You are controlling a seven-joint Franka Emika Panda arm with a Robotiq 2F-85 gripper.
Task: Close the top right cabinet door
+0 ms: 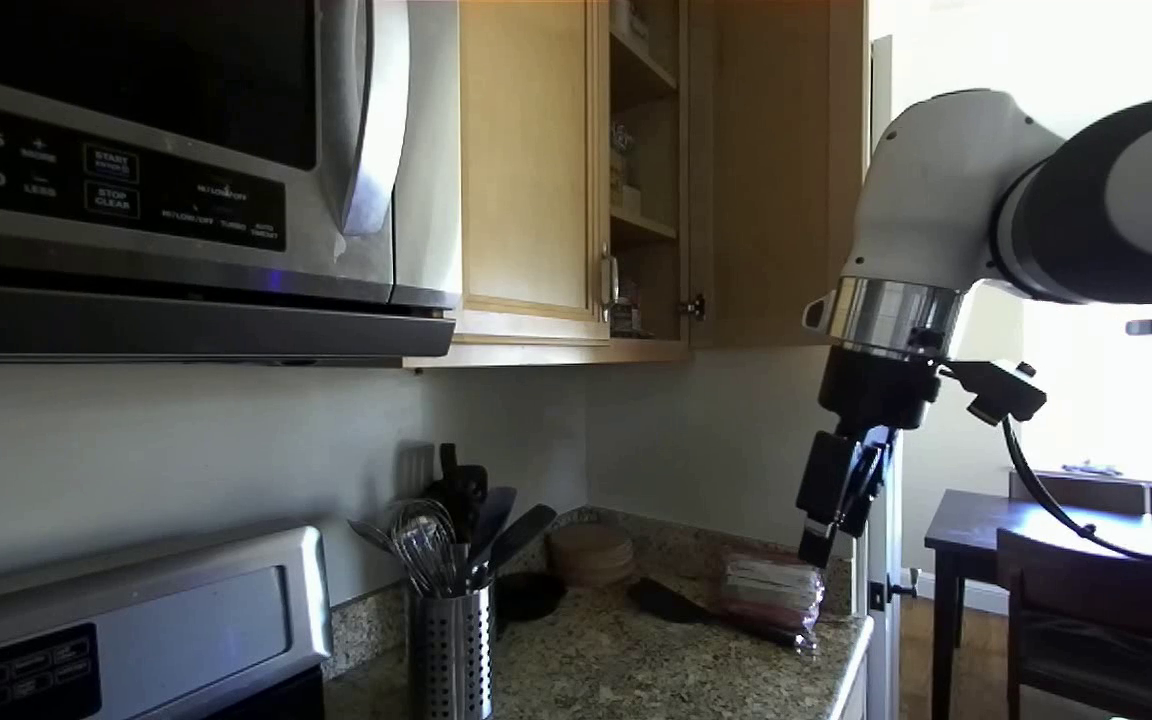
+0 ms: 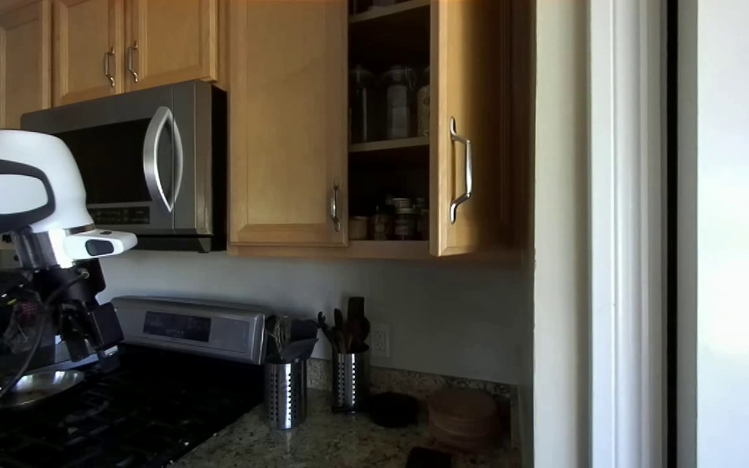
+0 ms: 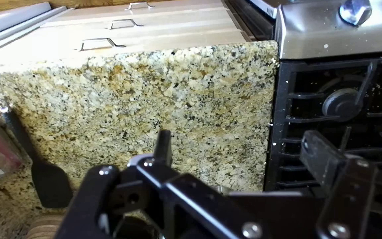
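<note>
The top right cabinet door is a light maple panel that stands open. In an exterior view its edge, outer face (image 2: 488, 97) and silver bar handle (image 2: 461, 172) show; in an exterior view its inner face (image 1: 771, 170) shows, with the handle hidden. The shelves (image 1: 644, 215) behind it are exposed. The matching door (image 2: 287, 123) nearer the microwave is shut. My gripper (image 1: 831, 540) hangs lower than the door, pointing down, apart from it. In the wrist view its fingers (image 3: 236, 136) are wide apart with nothing between them. The door is out of the wrist view.
A microwave (image 1: 176, 200) hangs above the stove (image 2: 108, 403). Utensil holders (image 1: 451, 650) (image 2: 350, 380) stand on the granite counter (image 3: 164, 96). A black spatula (image 3: 50, 182) and a plastic-wrapped packet (image 1: 771, 595) lie there. A wall edge (image 2: 560, 260) is right of the door.
</note>
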